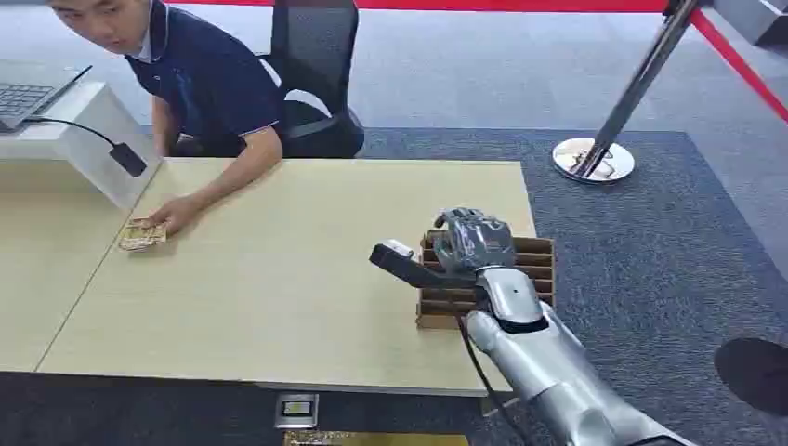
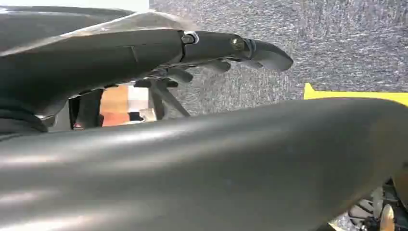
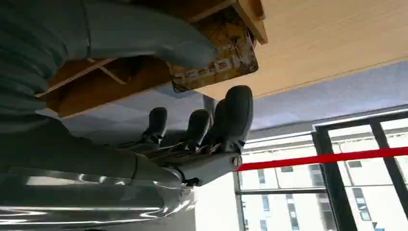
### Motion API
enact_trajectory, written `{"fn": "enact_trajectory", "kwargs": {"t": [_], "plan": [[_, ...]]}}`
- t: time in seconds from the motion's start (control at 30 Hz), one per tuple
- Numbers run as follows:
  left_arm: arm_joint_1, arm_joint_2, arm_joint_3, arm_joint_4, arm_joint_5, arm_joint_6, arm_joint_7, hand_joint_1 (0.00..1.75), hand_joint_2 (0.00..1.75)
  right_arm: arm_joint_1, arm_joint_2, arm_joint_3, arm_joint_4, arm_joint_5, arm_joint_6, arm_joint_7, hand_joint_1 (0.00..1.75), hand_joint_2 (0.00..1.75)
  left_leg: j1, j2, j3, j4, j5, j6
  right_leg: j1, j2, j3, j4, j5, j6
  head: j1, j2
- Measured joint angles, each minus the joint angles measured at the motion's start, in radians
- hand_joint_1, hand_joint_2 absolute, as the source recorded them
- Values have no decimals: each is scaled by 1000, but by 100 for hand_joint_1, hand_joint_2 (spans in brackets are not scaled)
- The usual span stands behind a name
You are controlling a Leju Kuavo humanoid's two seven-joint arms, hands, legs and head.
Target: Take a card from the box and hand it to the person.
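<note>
A slotted wooden box (image 1: 528,271) stands at the table's near right corner, and my right hand (image 1: 471,242) hovers over its left end. In the right wrist view a gold-patterned card (image 3: 219,61) sticks out of the box (image 3: 98,84). My grey thumb (image 3: 144,36) lies along one face of the card. The dark fingers (image 3: 207,126) stand on its other side with a gap between them and it. The person (image 1: 200,79) sits behind the table's far left, one hand resting on another card (image 1: 141,235) on the tabletop. My left hand (image 2: 240,50) hangs over carpet, fingers stretched out and holding nothing.
A laptop (image 1: 20,98) sits on a white stand at the far left, a cable trailing from it. A black office chair (image 1: 316,70) is behind the person. A stanchion base (image 1: 593,160) with red belts stands on the carpet beyond the table's right edge.
</note>
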Motion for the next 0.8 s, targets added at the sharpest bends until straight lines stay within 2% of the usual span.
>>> {"fn": "enact_trajectory", "kwargs": {"t": [0.1,0.8], "plan": [[0,0,0,0,0,0,0,0,0,0,0,0,0,0,0,0,82,175,0,0,0,0,0,0,0,0,0,0,0,0,0,0],[0,0,0,0,0,1,-3,0,0,-17,3,0,41,-11,0,15,91,175,0,0,0,0,0,0,0,0,0,0,0,0,0,0]]}}
